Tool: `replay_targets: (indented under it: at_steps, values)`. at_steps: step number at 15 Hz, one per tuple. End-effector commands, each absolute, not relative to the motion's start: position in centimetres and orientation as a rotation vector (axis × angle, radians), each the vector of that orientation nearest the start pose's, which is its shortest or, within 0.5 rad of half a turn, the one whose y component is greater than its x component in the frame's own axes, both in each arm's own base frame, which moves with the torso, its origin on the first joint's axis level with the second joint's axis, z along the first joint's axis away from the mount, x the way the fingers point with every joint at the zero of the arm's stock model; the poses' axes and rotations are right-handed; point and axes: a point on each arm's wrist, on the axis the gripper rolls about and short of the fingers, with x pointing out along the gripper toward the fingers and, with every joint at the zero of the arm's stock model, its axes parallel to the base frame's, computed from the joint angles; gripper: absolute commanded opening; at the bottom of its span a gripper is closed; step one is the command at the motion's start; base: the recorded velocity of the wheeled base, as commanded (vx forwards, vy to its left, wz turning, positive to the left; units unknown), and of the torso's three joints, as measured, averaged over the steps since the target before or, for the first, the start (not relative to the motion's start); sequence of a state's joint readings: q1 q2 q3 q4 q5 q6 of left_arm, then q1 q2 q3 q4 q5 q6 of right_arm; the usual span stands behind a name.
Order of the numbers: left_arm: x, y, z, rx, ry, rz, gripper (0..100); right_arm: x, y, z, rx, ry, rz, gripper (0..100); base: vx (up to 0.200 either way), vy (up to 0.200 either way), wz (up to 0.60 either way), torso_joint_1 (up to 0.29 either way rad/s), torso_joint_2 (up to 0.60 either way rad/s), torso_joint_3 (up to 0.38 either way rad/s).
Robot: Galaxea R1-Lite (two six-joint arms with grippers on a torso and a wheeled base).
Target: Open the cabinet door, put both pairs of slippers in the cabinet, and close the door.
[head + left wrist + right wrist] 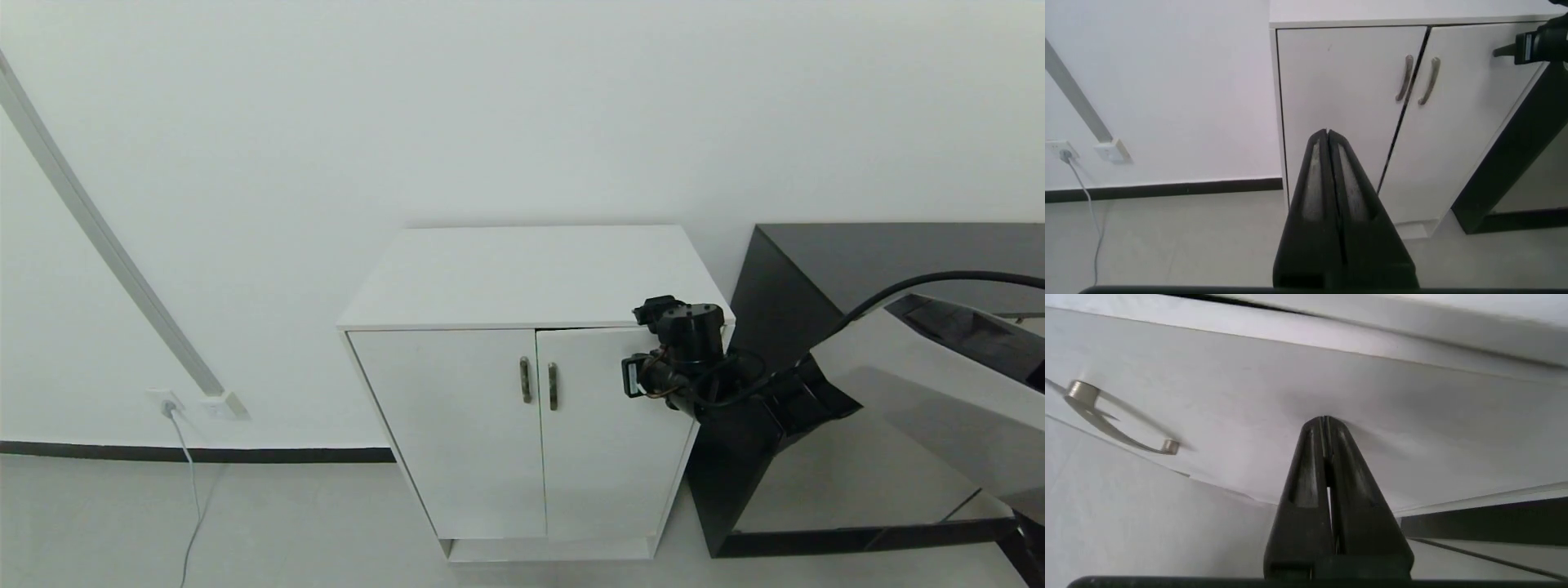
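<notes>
While its two fingers are pressed flat together with nothing between them, the left gripper hangs low over the pale floor, well short of the cabinet and pointing toward the left door. The right gripper is likewise closed on nothing, its pads meeting along a thin seam. Its tip is right at the face of the right door, near the door's upper outer corner; whether it actually touches the panel cannot be told. In the head view the right gripper sits beside the cabinet's right edge, well apart from the handles.

The white cabinet stands on the floor against the wall. Both doors look shut or very nearly so, with a dark slit along the top of the right door. The left handle and right handle are upright, just beside each other at the middle seam.

A glossy black unit stands just beside the cabinet on its right. Farther off to the left, a wall socket sits above the dark baseboard with a grey cable trailing to the floor, and a slanted cable duct runs up the white wall.
</notes>
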State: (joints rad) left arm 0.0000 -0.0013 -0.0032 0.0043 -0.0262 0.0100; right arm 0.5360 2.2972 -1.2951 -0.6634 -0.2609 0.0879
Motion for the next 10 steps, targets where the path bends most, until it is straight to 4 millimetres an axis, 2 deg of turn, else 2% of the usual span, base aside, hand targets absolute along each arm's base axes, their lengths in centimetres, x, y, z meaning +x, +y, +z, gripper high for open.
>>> replay_targets:
  at_steps: [1,10]
  values:
    - [-2.30,-0.06,7.59,0.009,0.001,-0.026,0,39.50,22.67,8.25,-0.044,0.322,0.256,0,0.000,0.000,0.00,0.000,0.00,0.000]
    - [-2.30,-0.06,7.59,0.011,0.001,-0.026,0,39.80,22.60,8.10,-0.044,0.321,0.252,0,0.000,0.000,0.00,0.000,0.00,0.000]
